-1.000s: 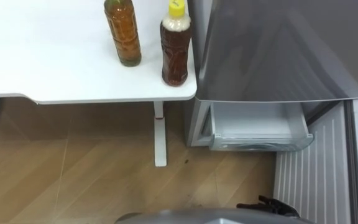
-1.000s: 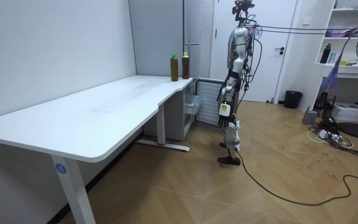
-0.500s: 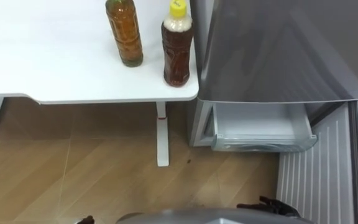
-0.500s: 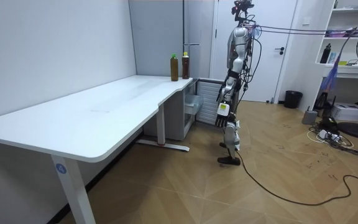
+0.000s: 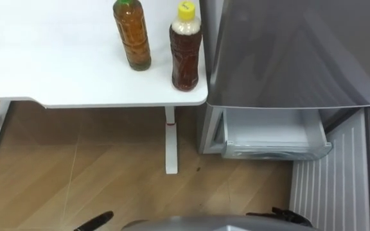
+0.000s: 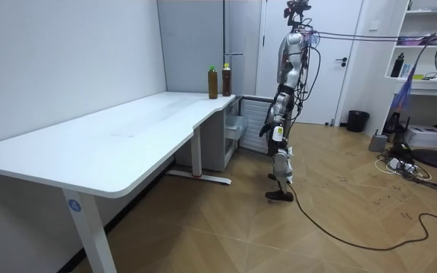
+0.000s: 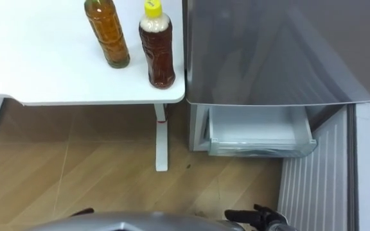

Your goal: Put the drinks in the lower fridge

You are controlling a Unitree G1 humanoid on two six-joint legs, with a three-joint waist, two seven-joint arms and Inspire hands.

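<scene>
The green-capped bottle and yellow-capped bottle stand on the worktop at 12 o'clock, beside the open fridge drawer. My left hand is at 7 o'clock and my right hand at 5 o'clock. Both are open.

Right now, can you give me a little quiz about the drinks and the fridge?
1. Where do the green-capped bottle and the yellow-capped bottle stand? A) on the white table B) on the floor C) on a chair
2. True or false: the yellow-capped bottle stands nearer the fridge than the green-capped bottle does.
3. Fill in: the fridge's lower drawer is ____ (open or closed).
Key: 1 A. 2 true. 3 open.
</scene>
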